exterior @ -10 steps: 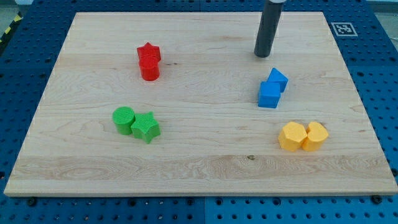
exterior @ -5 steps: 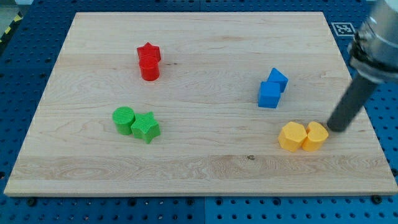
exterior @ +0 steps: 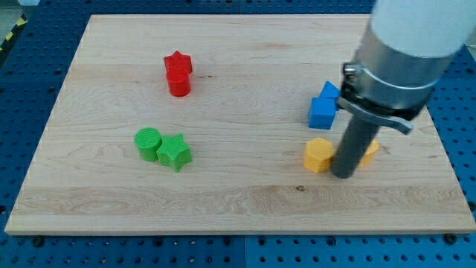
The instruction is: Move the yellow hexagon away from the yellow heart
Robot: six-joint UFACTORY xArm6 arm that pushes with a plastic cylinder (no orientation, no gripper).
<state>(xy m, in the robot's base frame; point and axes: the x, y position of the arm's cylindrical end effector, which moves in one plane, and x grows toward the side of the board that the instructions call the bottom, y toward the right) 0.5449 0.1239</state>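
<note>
My tip (exterior: 343,174) stands between the yellow hexagon (exterior: 318,155) at its nine o'clock and the yellow heart (exterior: 369,152), mostly hidden at its three o'clock. The blue cube and the blue triangle sit at twelve o'clock from the hexagon. The green cylinder (exterior: 148,143) touches the green star (exterior: 174,152) at its four o'clock, and the red star (exterior: 178,63) lies at twelve o'clock of the red cylinder (exterior: 179,83).

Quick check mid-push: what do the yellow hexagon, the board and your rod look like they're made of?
The yellow hexagon block looks like matte plastic, possibly 3D-printed: uniform colour, no glare. The pale board looks like unvarnished wood, with long grain lines and a small dark knot. The dark rod, ending at my tip just to the view's right of the hexagon, looks smooth with a dull sheen; metal or plastic, I cannot tell.
</note>
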